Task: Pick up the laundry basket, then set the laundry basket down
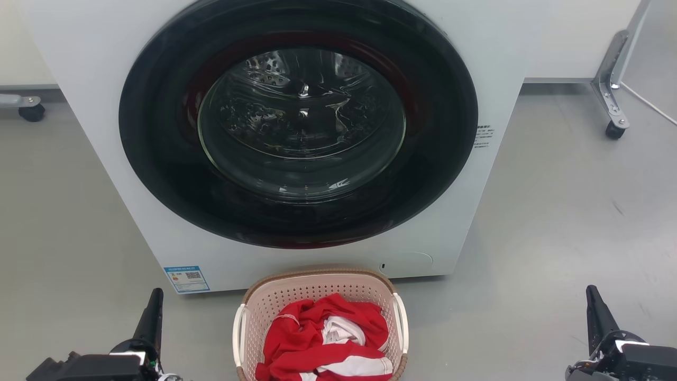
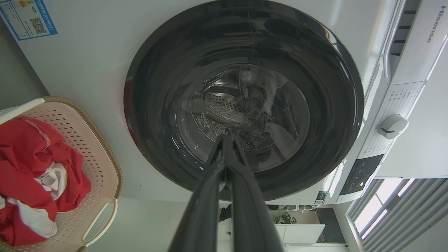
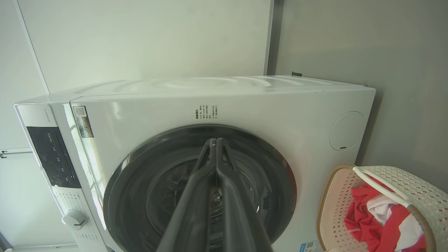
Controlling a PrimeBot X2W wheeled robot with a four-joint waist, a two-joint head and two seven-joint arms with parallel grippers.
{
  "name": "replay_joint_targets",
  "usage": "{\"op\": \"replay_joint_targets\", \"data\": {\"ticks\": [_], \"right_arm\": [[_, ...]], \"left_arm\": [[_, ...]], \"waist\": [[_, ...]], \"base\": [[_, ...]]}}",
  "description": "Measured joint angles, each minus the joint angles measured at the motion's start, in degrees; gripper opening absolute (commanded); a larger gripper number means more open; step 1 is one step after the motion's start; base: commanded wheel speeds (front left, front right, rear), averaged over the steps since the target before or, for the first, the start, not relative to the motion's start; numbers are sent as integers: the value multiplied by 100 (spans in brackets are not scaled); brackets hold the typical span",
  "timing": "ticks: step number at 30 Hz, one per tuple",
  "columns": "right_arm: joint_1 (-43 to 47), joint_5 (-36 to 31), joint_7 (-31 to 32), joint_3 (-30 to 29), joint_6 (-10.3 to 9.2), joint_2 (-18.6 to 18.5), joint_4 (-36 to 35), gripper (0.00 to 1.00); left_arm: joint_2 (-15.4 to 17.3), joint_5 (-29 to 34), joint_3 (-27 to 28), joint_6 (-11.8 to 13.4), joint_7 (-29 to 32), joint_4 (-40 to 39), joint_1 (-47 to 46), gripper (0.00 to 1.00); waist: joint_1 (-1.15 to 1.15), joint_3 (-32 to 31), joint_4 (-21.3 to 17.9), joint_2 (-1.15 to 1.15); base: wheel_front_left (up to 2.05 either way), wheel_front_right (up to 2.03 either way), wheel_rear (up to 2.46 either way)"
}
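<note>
Basket (image 1: 317, 290) stands upright on the floor (image 1: 555, 238), just in front of the washer (image 1: 508, 63) and roughly midway between the two arms. Red and white garments (image 1: 317, 338) lie heaped inside, more toward the near end. Its two white handles (image 1: 238, 330) stand clear at either side, with nothing touching them.

Left claw (image 1: 156, 294): clenched on nothing, fingers pressed together in its wrist view, low and well apart from the basket on that side. Right claw (image 1: 592, 294): likewise clenched and empty, further out on the other side.

Assessment: this layout fits two stages equally. Either the basket is waiting on the floor to be lifted, or it has been put down again and let go. The pictures do not settle which, so no move is prescribed.

Handling notes, valid for either stage:
- The load is soft and off-centre, so the basket is best borne level by both handles at once.
- A one-sided hold would likely tip it and spill cloth.
- The washer front is close, leaving little room forward.
- Any meeting with the floor should be flat, base first.
</note>
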Motion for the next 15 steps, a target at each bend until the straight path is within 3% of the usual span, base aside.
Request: {"op": "replay_joint_targets", "data": {"ticks": [15], "right_arm": [[0, 1, 0, 0, 0, 1, 1, 0]], "left_arm": [[0, 0, -1, 0, 0, 0, 0, 0]], "waist": [[0, 0, 0, 0]], "base": [[0, 0, 0]]}}
